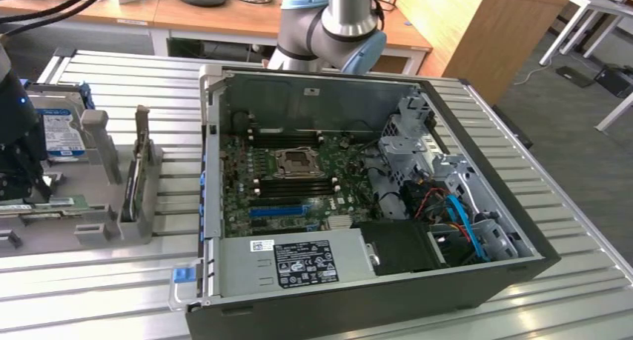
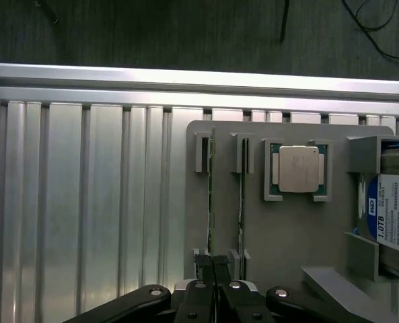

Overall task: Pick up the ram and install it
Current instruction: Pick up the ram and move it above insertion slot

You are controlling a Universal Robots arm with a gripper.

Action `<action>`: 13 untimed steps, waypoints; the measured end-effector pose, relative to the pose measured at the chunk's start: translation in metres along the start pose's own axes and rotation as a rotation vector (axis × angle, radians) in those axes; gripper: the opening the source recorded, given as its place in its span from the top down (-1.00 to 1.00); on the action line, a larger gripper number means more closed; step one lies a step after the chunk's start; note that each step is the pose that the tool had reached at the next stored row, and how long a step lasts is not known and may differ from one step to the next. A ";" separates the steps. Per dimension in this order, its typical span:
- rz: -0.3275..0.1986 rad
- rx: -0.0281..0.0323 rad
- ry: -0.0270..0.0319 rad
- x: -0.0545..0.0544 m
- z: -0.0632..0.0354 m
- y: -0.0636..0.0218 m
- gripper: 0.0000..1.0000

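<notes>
The gripper (image 2: 215, 279) hangs with its two dark fingers (image 2: 204, 286) brought together, no gap showing between them. They sit directly over the near end of the ram (image 2: 211, 195), a thin green stick held on its edge above its slot in the grey holder tray (image 2: 286, 235). The fingers pinch the stick; the ram is raised clear of its slot posts at both ends.

Just beside it, parallel and apart, a second ram stick (image 2: 241, 202) stands in the neighbouring slot, close enough to crowd that side of the fingers. Next along the tray a processor chip (image 2: 298, 168) lies flat in a square frame, metal lid up. Beyond that, a hard drive (image 2: 394, 215) with a blue and white label stands in a grey bracket.

The tray rests on a ribbed aluminium table (image 2: 85, 202).

In the exterior view the arm's dark end (image 1: 15, 132) stands over the tray at the exterior view's left. The open computer case (image 1: 296, 310) lies to the exterior view's right of the tray, well apart from the ram. Inside it lie the green motherboard (image 1: 237, 199), its processor socket (image 1: 296, 161), a blue slot strip (image 1: 277, 209) and a labelled power supply (image 1: 296, 260). The arm's base (image 1: 331, 29) rises behind the case.
</notes>
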State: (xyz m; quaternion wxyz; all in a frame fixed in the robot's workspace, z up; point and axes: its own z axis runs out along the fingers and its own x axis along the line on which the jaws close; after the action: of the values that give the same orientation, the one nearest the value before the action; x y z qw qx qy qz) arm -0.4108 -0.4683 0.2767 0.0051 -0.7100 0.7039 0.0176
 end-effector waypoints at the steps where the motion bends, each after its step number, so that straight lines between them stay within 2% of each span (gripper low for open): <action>1: 0.000 -0.0001 0.0000 0.000 -0.0020 0.0000 0.76; 13: 0.000 -0.0001 0.0000 -0.001 -0.0255 0.0005 0.76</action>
State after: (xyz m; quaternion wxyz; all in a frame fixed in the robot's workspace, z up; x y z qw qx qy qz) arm -0.4108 -0.4683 0.3023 0.0051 -0.7100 0.7040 0.0177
